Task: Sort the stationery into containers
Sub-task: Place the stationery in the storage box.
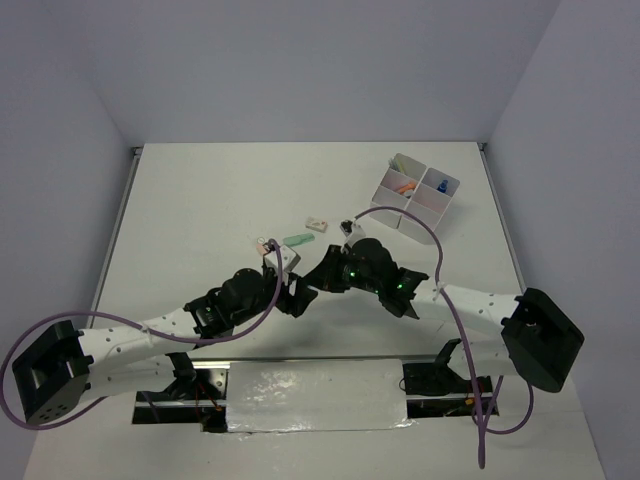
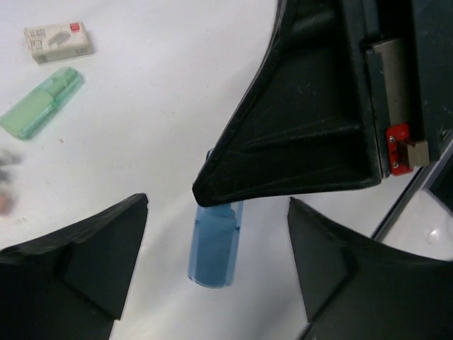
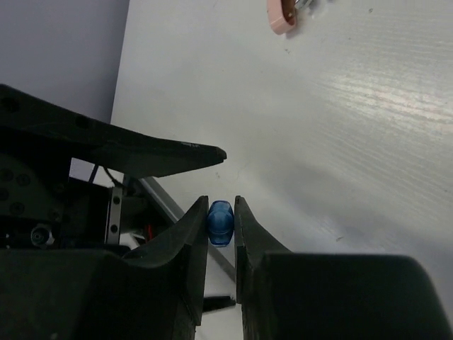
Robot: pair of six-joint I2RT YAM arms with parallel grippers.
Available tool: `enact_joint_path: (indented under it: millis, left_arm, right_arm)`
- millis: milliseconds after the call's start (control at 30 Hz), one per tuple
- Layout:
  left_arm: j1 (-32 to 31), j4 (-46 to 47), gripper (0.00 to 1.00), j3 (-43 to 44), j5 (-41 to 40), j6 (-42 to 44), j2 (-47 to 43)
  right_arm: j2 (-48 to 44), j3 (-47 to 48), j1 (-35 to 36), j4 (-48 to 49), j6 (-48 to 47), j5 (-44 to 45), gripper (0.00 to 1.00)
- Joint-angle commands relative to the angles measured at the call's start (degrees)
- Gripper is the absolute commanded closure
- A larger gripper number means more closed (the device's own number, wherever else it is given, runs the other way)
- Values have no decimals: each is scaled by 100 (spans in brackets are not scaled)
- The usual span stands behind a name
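In the left wrist view a stubby blue marker (image 2: 214, 248) points out from under my right gripper's black finger (image 2: 297, 142). My left gripper (image 2: 216, 273) stands open around it, both jaws well clear of its sides. The right wrist view shows my right gripper (image 3: 221, 219) shut on the blue marker (image 3: 221, 223), pinched end-on between the pads. From above, the two grippers meet tip to tip at the table's middle, left (image 1: 291, 290) and right (image 1: 312, 282). The white four-compartment tray (image 1: 436, 208) stands at the back right with several items inside.
A green marker (image 1: 297, 240), a white eraser (image 1: 317, 224) and a small pink item (image 1: 265, 243) lie on the table just beyond the grippers. The green marker (image 2: 41, 103) and the eraser (image 2: 58, 41) also lie in the left wrist view. A purple cable (image 1: 400, 215) arcs over the right arm.
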Motion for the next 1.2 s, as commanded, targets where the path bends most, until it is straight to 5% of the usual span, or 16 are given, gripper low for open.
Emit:
enact_joint_path:
  millis: [0, 167, 367, 600, 1000, 1067, 1167]
  left_arm:
    - [-34, -95, 3, 379, -382, -116, -71]
    - [-26, -1466, 1, 1100, -1548, -670, -53]
    - [36, -2909, 1, 1593, -2045, -1101, -176]
    - [115, -3112, 1, 1620, -2018, -1154, -97]
    - [774, -2875, 1, 1708, -1394, -1154, 219]
    - [801, -2840, 1, 1708, -1385, -1128, 324]
    - [906, -2665, 1, 1804, -1254, -1110, 526]
  right_arm:
    - [-268, 435, -16, -216, -329, 568, 100]
    - [-391, 1269, -813, -1700, -1567, 3139, 100]
    - [196, 1860, -2318, -1563, -2333, 4768, 100]
    - [1198, 2712, -3329, -1509, -2642, 5281, 100]
    - [1770, 2967, -3893, -1220, -2756, 4842, 97]
    - [1806, 2976, -3937, -1245, -2765, 4789, 92]
    - [1824, 2924, -3928, -1263, -2739, 4684, 54]
